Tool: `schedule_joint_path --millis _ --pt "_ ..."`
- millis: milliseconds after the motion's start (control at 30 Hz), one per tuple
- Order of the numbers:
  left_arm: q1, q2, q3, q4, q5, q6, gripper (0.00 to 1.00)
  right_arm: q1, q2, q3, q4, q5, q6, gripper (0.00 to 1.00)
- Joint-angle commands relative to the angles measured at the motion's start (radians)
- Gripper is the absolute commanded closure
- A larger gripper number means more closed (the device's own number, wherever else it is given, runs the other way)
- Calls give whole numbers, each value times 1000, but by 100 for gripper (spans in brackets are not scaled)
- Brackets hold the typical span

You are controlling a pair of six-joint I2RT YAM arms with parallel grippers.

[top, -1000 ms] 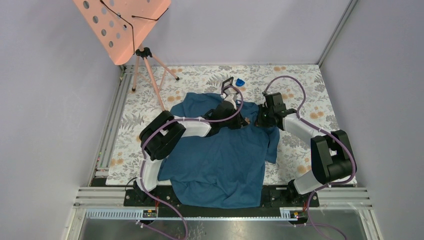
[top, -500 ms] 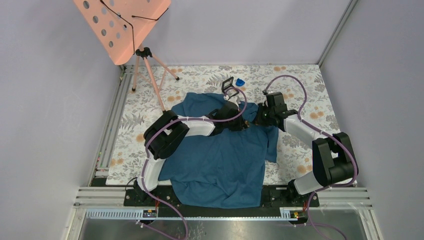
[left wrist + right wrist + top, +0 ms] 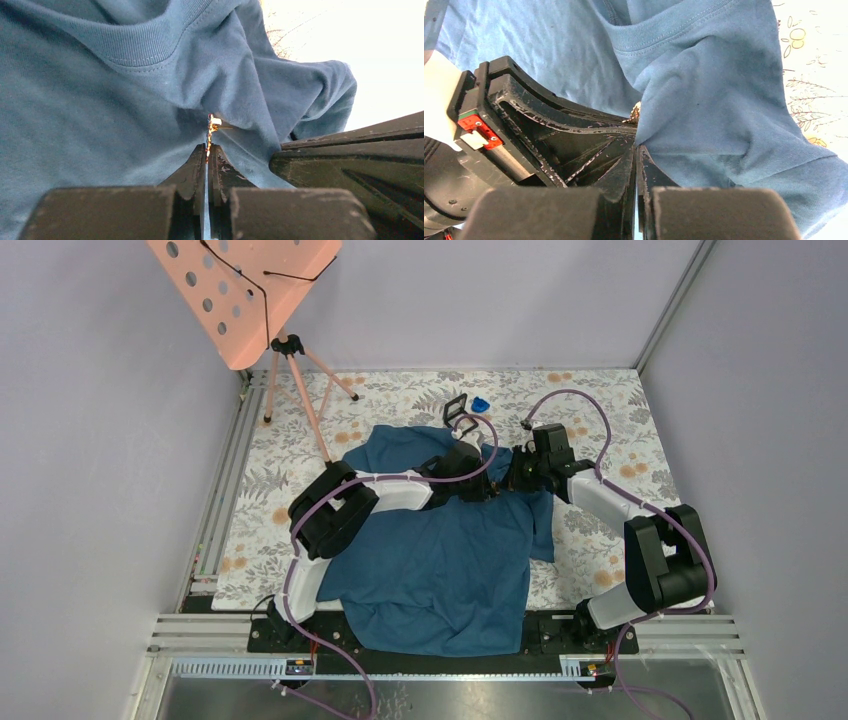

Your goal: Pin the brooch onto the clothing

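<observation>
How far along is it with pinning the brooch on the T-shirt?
Done: T-shirt lies spread on the table, both grippers at its neckline. In hand: left gripper is shut on the brooch, tip against a fabric fold the right gripper seems to pinch. Left: no sign the pin is fastened; closing it and letting go remain.

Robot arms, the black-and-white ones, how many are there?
2. The left black-and-white robot arm reaches over the dark teal fabric T-shirt; the right black-and-white robot arm reaches its collar from the right. Nothing suggests a hidden third.

White-and-black arms (image 3: 395,495), purple cables (image 3: 575,397), scuffed black left end effector (image 3: 206,152), red tag (image 3: 474,125)
</observation>
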Motion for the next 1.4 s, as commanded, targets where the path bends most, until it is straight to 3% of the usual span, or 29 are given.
schedule_joint_path --millis 0,567,867,1367 --pt "-3 -3 28 28 -33 11 100 -3 -2 14 9 -37 -28 100" --pt "-1 -90 -133 256 -55 -45 100 -3 99 -43 6 -43 15 100" --pt "1 -86 -174 401 14 -60 100 -3 113 -36 13 -89 9 100" --pt "5 -63 -186 485 110 -59 100 -3 105 -29 21 -137 -25 100"
